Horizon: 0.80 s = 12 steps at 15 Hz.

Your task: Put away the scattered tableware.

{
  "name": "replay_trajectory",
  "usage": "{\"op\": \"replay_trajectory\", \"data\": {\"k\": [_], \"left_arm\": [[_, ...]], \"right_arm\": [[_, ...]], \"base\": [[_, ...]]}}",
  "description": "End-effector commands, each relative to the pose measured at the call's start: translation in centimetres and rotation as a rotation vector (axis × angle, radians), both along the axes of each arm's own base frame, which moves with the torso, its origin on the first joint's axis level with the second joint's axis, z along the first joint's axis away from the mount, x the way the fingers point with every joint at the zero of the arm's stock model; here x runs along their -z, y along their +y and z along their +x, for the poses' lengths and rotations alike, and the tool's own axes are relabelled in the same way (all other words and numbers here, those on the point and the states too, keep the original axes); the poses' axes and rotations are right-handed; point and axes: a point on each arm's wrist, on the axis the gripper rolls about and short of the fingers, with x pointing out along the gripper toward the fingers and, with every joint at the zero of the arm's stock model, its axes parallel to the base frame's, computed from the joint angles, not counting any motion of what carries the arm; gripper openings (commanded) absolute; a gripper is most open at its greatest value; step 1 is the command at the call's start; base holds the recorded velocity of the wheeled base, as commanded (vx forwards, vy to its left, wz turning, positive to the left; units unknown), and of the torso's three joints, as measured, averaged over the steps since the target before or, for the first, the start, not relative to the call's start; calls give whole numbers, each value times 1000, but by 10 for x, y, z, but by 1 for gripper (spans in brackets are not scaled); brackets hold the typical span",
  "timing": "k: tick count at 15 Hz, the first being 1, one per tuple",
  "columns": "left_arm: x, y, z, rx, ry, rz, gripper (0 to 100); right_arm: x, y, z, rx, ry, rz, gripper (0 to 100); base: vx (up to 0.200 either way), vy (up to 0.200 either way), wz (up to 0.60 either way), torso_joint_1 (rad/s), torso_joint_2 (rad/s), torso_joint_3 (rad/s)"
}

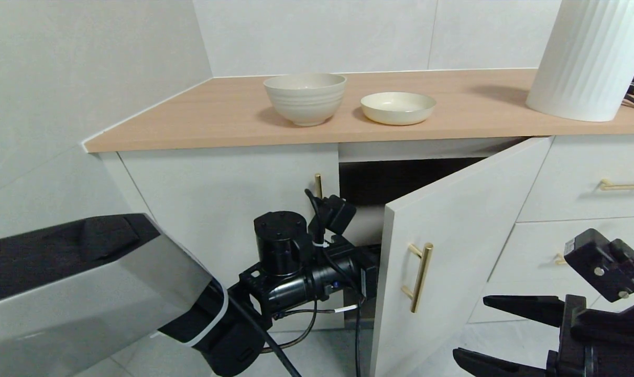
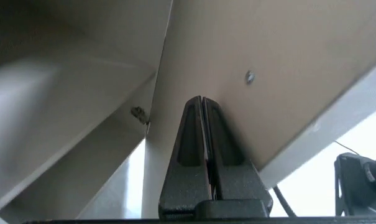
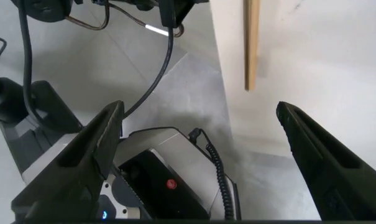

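Bowl (image 1: pixel 305 98), dish (image 1: pixel 397 108) on countertop (image 1: pixel 217 120), well above left claw (image 2: pixel 202 143), right claw (image 1: pixel 469 327).

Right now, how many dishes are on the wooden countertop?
2: a deep ribbed cream ceramic bowl near the left corner, and a shallow cream ceramic dish beside it on its right. The tall white container may hide more.

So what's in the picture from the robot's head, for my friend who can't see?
A deep bowl and a shallow dish sit apart on a wooden counter. Below, one cupboard door stands open, with the left arm at the gap and the right gripper open.
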Motion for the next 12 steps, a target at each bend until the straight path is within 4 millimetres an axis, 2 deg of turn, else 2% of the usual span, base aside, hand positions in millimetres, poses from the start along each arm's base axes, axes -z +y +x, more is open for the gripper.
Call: {"op": "replay_trajectory", "data": {"k": [1,2,12], "left_arm": [[1,-1,0,4,-1,-2,0],[3,-2,1,4,1,1,0],[19,-19,23,-36,-11,-5,0]], "right_arm": [[1,1,1,-2,4,-4,100],[1,1,1,-2,5,-5,100],[4,3,1,-11,15,-14,100]], "base": [[-200,0,0,12,2,-7],[-200,0,0,7,2,2],[0,0,0,0,0,0]]}}
